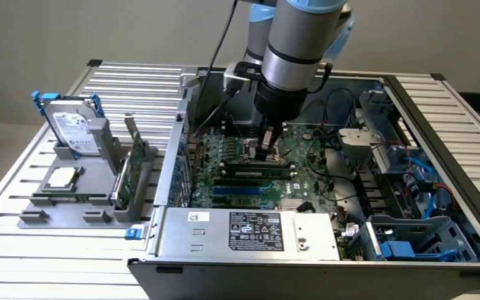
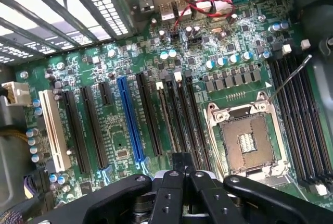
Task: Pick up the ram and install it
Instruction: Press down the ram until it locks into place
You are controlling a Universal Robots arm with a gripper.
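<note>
The open steel case (image 1: 440, 206) lies on a slatted table (image 1: 23, 206), its green motherboard (image 2: 125, 130) facing up; beside it a grey rack (image 1: 73, 212) holds a silver drive (image 1: 72, 128) and a green card (image 1: 132, 169); the gripper (image 1: 267, 149), fingers fully closed, holds still just above the ram (image 1: 261, 164) at its slot, beside the empty square CPU socket (image 2: 248, 143).

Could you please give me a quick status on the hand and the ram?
Hand shut, down inside the computer case over the motherboard. Ram lying along the slots right below the fingertips. Nothing seen in the way.
</note>
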